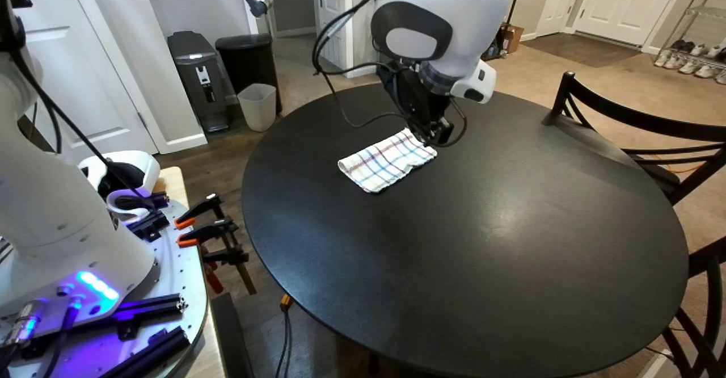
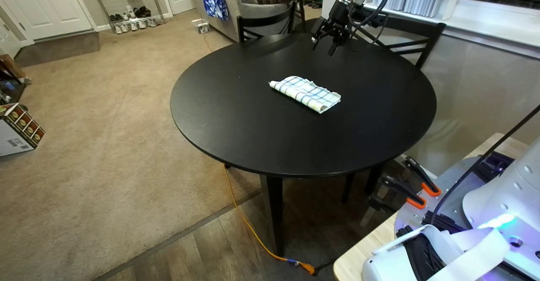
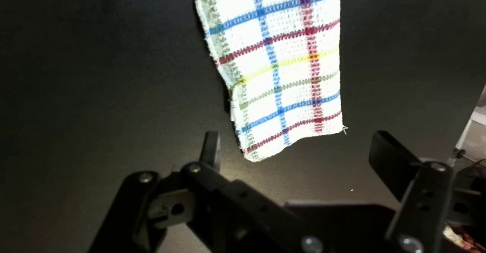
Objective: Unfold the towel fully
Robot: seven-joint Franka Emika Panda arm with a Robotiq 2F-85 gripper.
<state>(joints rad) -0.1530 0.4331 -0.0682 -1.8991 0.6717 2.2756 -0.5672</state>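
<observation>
So, wrist view first: our gripper (image 3: 295,145) comes in from the bottom of the frame, fingers (image 3: 210,148) spread wide, nothing held. The towel (image 3: 283,63) lies up-frame from them and runs out through the top edge, long axis pointing pretty much down at us with a slight lean to the upper left. Its near short end shows in the gap, about midway between the two fingers. That means the fingers would close across its width, and we'd guess they need to slide left and drop onto that side edge before pulling anything over.

Looks-wise it's a white weave with blue, red, green and yellow lines, lying mostly flat, near end a bit wavy, a loose thread (image 3: 344,129) at the right corner. The left edge has a kink with what seems to be a lower layer peeking out, so we reckon it's folded lengthwise.

In an exterior view, the towel (image 1: 385,161) sits upper middle of the frame on the black table (image 1: 454,253), slanting from lower left to upper right, with the gripper showing at that upper end; too dark there for us to read the fingers.

In an exterior view, we've got the towel (image 2: 307,93) mid-frame and the gripper (image 2: 322,49) above and slightly right of it, fingertips clearly parted, table showing between them and it, so not touching.
</observation>
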